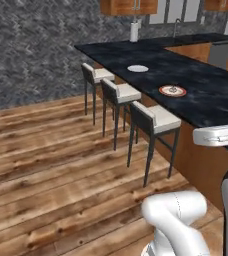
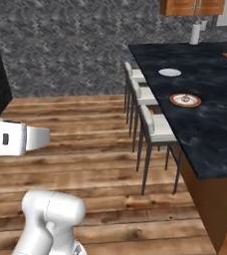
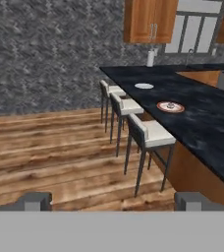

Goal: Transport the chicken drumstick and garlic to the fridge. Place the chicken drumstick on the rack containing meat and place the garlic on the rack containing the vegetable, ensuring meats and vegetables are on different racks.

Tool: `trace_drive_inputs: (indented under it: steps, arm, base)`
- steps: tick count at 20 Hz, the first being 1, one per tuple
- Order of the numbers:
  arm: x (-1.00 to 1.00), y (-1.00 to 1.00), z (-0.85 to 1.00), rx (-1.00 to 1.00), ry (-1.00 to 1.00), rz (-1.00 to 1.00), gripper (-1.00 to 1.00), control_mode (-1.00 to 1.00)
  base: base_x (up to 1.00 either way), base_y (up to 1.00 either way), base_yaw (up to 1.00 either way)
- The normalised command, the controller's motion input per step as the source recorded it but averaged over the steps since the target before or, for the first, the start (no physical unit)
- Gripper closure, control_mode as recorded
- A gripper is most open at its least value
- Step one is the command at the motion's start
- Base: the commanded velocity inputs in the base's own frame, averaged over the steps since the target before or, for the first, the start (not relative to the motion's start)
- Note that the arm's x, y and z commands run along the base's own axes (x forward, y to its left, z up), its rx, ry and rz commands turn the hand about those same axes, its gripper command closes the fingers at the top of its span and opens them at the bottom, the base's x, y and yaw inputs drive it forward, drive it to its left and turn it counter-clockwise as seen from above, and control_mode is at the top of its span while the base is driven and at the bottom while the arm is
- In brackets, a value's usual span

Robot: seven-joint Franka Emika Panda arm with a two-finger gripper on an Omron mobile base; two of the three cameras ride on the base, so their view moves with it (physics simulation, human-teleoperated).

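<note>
A dark, marbled surface (image 1: 196, 87) with wood-panelled sides is seen running away from the cameras. A red-orange-rimmed plate (image 1: 172, 90) is set on it near the edge, with a small pale item at its centre, too small to be identified. A plain white plate (image 1: 137, 68) lies farther along, well apart from the first. A white cylinder (image 1: 134, 31) stands upright at the far end. Three stools (image 1: 155, 120) are lined up on the plank floor (image 1: 51, 165) beside the surface.

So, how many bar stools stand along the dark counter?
3, in one row on the counter's floor side: the nearest stool, the middle stool and the farthest stool toward the stone wall. None seems hidden.
</note>
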Motion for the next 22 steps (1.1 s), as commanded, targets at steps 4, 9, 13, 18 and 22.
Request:
trace_drive_inputs:
  steps: [4,9,13,18,22]
  arm:
    - [0.0,0.0,0.0,0.0,0.0,0.0,-1.0,1.0]
    - [0.0,0.0,0.0,0.0,0.0,0.0,-1.0,1.0]
    - [0.0,0.0,0.0,0.0,0.0,0.0,-1.0,1.0]
    - [0.0,0.0,0.0,0.0,0.0,0.0,-1.0,1.0]
    - [0.0,0.0,0.0,0.0,0.0,0.0,-1.0,1.0]
  base:
    - [0.78,1.0,-0.51]
    - [1.0,0.98,-0.57]
    - [1.0,0.97,-0.59]
    - [0.89,1.0,-0.46]
    - [0.38,1.0,-0.38]
